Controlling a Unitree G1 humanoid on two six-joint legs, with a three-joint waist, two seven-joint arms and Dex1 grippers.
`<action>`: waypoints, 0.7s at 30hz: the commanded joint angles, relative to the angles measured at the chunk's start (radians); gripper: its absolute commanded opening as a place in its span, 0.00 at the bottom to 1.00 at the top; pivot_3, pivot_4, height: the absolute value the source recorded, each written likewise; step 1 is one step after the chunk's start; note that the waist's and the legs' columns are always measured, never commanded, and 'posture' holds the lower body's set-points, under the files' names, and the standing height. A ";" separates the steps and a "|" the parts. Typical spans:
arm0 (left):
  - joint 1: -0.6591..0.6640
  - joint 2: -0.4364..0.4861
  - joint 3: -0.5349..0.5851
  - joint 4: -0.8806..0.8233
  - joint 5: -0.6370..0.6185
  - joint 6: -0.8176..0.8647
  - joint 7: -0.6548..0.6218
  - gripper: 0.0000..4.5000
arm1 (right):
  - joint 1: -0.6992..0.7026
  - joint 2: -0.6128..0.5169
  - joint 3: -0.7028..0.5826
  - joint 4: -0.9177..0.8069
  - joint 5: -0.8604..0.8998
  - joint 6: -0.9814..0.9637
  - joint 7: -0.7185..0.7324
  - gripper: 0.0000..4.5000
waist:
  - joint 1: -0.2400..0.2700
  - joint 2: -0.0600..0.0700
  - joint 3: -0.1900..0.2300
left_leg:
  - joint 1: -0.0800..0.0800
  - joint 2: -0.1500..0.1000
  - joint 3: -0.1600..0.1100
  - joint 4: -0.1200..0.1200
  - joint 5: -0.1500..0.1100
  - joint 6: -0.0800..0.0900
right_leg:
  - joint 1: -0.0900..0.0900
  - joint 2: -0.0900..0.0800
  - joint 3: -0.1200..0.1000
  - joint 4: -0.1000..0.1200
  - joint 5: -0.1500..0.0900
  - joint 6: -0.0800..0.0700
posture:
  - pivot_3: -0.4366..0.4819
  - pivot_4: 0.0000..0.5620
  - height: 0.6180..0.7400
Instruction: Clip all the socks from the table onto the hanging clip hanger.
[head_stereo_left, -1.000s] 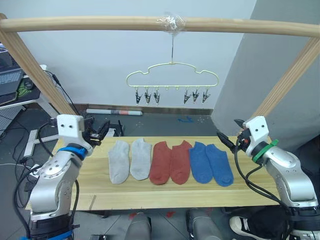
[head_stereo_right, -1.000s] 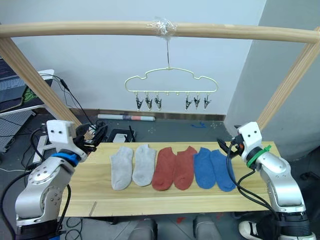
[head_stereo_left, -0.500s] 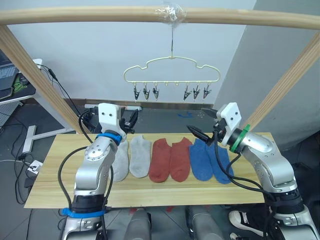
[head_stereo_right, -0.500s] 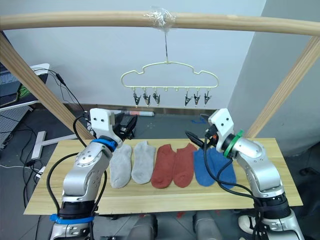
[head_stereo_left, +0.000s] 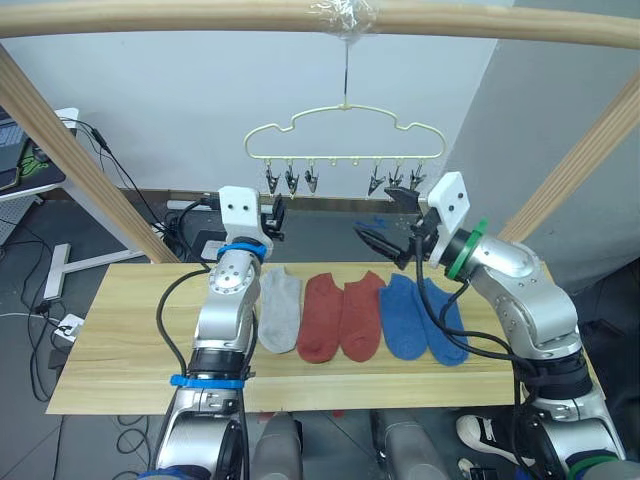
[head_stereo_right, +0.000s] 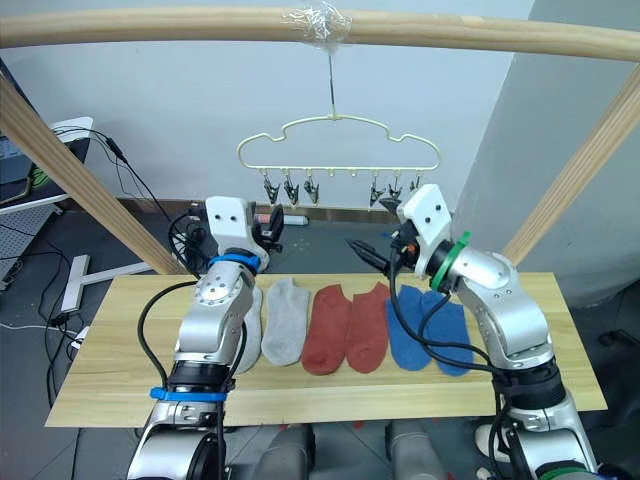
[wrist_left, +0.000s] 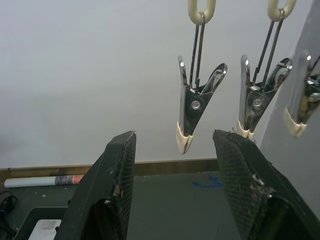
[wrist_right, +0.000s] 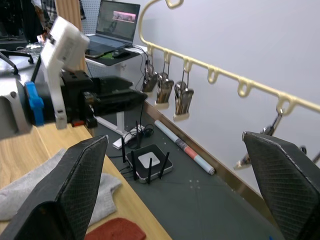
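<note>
Overhead, a thick round wooden frame pole (head_stereo_left: 200, 14) carries the thin pale yellow wire clip hanger (head_stereo_left: 345, 140) by its hook, so its row of small metal clips (head_stereo_left: 290, 182) dangles free above the long pale light-wood plank table (head_stereo_left: 120, 340). On that table the short fabric ankle socks lie flat in one row, toes toward six o'clock — a light grey sock (head_stereo_left: 280, 310) beside the left arm, which hides most of its partner, then two rust red socks (head_stereo_left: 340, 318) at the centre and two blue socks (head_stereo_left: 425, 318) toward three o'clock — none clipped yet, so the task looks barely begun. The left gripper (head_stereo_left: 272, 215) is raised at about eleven o'clock from the socks, fingers parted and empty, aimed at a clip (wrist_left: 194, 115) hanging just beyond them, probably sizing up the hanger. The right gripper (head_stereo_left: 385, 222) hovers near the hanger's right-hand clips with its fingers spread wide — also empty, not yet descending for a sock.
</note>
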 joint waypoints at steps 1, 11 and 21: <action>-0.028 -0.006 -0.004 -0.019 0.020 -0.040 0.014 0.55 | -0.029 0.014 -0.026 -0.034 0.038 0.037 -0.015 1.00 | 0.000 0.000 0.000 | 0.000 0.000 0.000 0.000 0.000 0.000 | 0.000 0.000 0.000 0.000 0.000 0.000 | 0.49 0.48 1.00; -0.094 -0.013 -0.001 -0.002 0.048 -0.056 0.043 0.55 | -0.040 0.010 -0.020 -0.071 0.038 0.073 -0.030 1.00 | -0.001 0.000 0.000 | 0.000 0.000 0.000 0.000 0.000 0.000 | 0.000 0.000 0.000 0.000 0.000 0.000 | 0.48 0.47 1.00; -0.138 0.001 0.014 0.073 0.041 -0.089 0.030 0.55 | -0.043 0.011 -0.023 -0.093 0.046 0.100 -0.046 1.00 | -0.004 0.000 0.004 | -0.001 0.000 0.000 -0.001 0.000 0.000 | -0.001 0.000 0.000 0.000 0.000 0.001 | 0.46 0.48 1.00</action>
